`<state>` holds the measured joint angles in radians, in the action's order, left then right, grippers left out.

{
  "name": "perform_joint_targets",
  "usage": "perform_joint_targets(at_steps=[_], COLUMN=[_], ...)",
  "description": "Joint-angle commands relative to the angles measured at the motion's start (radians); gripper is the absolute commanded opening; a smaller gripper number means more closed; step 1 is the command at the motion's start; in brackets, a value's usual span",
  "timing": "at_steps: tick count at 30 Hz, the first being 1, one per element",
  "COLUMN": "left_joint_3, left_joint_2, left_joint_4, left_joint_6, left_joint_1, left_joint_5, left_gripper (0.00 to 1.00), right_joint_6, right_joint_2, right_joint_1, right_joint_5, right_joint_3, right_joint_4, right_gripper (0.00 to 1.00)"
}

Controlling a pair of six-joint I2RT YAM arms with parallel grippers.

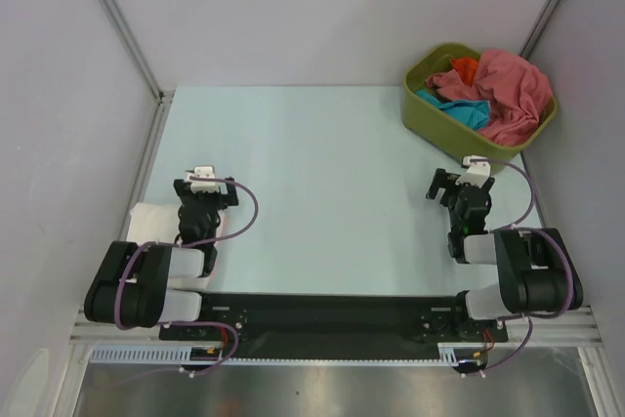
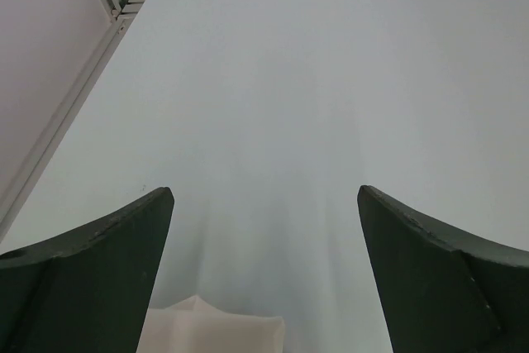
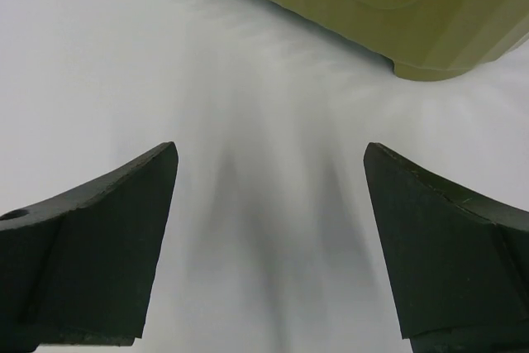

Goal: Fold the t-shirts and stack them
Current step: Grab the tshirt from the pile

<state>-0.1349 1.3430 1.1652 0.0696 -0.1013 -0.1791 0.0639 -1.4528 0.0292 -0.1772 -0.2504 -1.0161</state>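
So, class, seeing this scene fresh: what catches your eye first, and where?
The olive-green bin at the table's far right corner, heaped with a salmon-red shirt, a teal shirt and an orange shirt. The left gripper and right gripper hang open, empty; a white shirt lies by the left arm.

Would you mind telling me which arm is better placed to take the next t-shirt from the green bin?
Probably the right: the right gripper is open and empty just in front of the bin holding the salmon-red shirt. The left gripper is much farther away.
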Motion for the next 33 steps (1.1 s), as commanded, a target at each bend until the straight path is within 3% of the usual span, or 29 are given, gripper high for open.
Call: perform_joint_targets(at_steps=[1,5,6,10,11,12,13,15,16,18,22,27,33], left_joint_3=[-0.025,-0.025,-0.025,0.05,0.034,0.034,-0.062,-0.211,-0.365,-0.507,-0.86,-1.159,-1.327], left_joint_2=[-0.004,0.002,0.002,-0.115,-0.215,-0.215,-0.357,-0.421,-0.432,-0.412,-0.303,-0.182,-0.07], left_joint_4=[0.034,0.051,0.054,0.102,-0.007,-0.009,-0.28,-0.576,-0.816,-1.062,-1.317,-1.589,-1.823], left_joint_6=[-0.019,-0.013,0.01,0.058,0.059,0.061,0.09,0.216,0.245,0.253,0.243,0.188,0.125], left_joint_1=[0.006,0.002,0.002,0.002,-0.001,-0.001,-0.005,-0.011,-0.018,-0.021,-0.021,-0.021,-0.021], left_joint_5=[0.015,0.012,0.064,0.207,0.211,0.211,0.278,0.424,0.504,0.526,0.483,0.42,0.486], left_gripper=[1.0,1.0,1.0,1.0,1.0,1.0,1.0,1.0,1.0,1.0,1.0,1.0,1.0], right_joint_6=[-0.062,-0.052,-0.041,-0.023,-0.01,-0.009,-0.01,-0.029,-0.033,-0.05,0.003,0.071,0.125], right_joint_2=[0.123,0.375,0.482,0.653,0.676,0.677,0.668,0.628,0.594,0.475,0.248,-0.088,-0.414], right_joint_1=[0.037,0.06,0.057,0.048,0.037,0.037,0.017,-0.006,-0.02,-0.072,-0.173,-0.31,-0.371], right_joint_5=[-0.01,-0.001,0.022,0.079,0.108,0.128,0.148,0.201,0.205,0.219,0.179,0.153,0.134], right_joint_3=[-0.049,-0.065,-0.082,-0.234,-0.31,-0.363,-0.412,-0.528,-0.646,-0.774,-1.083,-1.447,-1.777], right_joint_4=[0.097,0.236,0.326,0.569,0.647,0.681,0.715,0.84,0.885,1.009,1.223,1.45,1.585], right_gripper=[1.0,1.0,1.0,1.0,1.0,1.0,1.0,1.0,1.0,1.0,0.98,0.76,0.75])
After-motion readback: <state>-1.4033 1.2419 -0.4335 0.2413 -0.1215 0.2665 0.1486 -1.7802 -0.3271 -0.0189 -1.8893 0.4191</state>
